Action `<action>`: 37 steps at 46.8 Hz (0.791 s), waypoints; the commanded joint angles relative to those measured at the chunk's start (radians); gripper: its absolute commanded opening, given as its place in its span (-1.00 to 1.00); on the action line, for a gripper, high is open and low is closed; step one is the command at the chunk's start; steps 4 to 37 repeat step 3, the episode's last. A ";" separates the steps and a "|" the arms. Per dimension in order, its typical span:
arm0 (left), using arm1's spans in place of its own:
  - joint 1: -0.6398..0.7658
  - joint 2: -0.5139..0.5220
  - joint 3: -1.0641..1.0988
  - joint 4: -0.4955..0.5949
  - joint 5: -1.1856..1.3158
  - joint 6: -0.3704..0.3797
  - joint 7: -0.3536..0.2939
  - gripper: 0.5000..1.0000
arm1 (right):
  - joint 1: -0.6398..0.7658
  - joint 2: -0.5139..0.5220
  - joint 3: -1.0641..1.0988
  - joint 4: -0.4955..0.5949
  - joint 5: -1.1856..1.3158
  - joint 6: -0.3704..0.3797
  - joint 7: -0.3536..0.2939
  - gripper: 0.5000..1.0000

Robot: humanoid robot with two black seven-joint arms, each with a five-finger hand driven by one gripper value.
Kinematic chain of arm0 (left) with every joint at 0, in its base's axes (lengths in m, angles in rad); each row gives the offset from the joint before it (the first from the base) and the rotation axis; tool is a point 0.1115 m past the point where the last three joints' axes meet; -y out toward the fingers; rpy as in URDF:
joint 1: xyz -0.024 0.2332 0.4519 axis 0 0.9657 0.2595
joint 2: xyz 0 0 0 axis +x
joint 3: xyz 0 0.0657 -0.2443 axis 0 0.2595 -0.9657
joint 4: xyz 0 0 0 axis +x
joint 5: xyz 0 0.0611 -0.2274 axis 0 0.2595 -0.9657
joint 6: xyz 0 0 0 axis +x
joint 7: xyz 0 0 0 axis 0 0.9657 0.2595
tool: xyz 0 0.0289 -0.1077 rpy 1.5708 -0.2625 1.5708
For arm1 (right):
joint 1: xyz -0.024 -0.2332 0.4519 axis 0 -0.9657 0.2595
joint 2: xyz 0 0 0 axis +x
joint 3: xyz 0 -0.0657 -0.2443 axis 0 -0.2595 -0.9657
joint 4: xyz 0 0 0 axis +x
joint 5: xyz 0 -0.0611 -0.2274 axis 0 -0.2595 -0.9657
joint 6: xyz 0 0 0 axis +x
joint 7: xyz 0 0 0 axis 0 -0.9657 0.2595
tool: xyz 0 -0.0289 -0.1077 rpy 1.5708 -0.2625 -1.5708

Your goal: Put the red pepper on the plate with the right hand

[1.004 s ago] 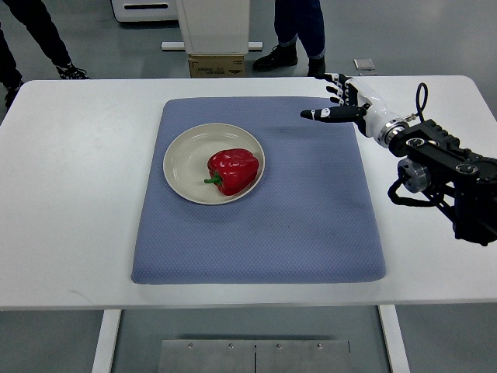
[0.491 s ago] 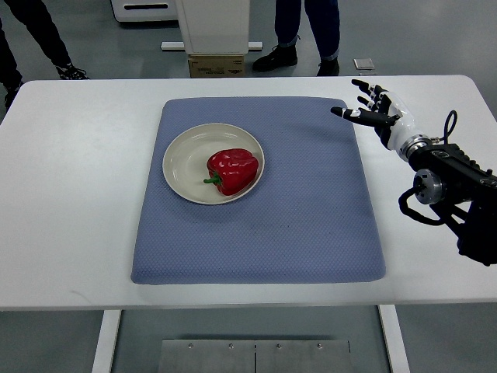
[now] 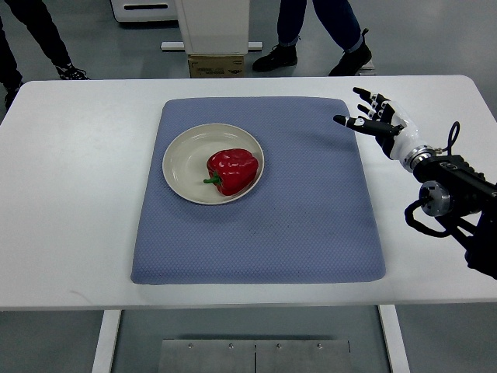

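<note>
A red pepper [image 3: 232, 170] with a green stem lies on the right half of a cream plate [image 3: 183, 159]. The plate rests on a blue mat [image 3: 311, 210] in the middle of the white table. My right hand [image 3: 372, 116] hovers over the mat's far right corner, well to the right of the plate, its fingers spread and holding nothing. Its black forearm [image 3: 454, 190] comes in from the right edge. The left arm does not show.
The white table [image 3: 70, 179] surrounds the mat on all sides. Beyond the far edge a person's legs and shoes [image 3: 342, 47] stand on the floor, next to a white pedestal with a cardboard box [image 3: 217, 65]. Another person's shoe [image 3: 70, 72] shows at the far left.
My right hand has drawn back to the right, away from the plate, from over the mat to its far right corner. The pepper has stayed on the plate. The person behind has stepped right.
</note>
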 commanded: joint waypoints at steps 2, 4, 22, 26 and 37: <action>0.000 0.000 0.000 -0.001 0.002 0.000 0.001 1.00 | 0.000 -0.007 -0.001 0.000 0.000 0.001 0.001 1.00; 0.000 0.000 0.000 -0.001 0.000 0.000 0.001 1.00 | 0.000 -0.008 -0.001 -0.002 0.000 0.001 0.003 1.00; 0.000 0.000 0.000 -0.001 0.000 0.000 0.001 1.00 | 0.000 -0.008 -0.001 -0.002 0.000 0.001 0.003 1.00; 0.000 0.000 0.000 -0.001 0.000 0.000 0.001 1.00 | 0.000 -0.008 -0.001 -0.002 0.000 0.001 0.003 1.00; 0.000 0.000 0.000 -0.001 0.000 0.000 0.001 1.00 | 0.000 -0.008 -0.001 -0.002 0.000 0.001 0.003 1.00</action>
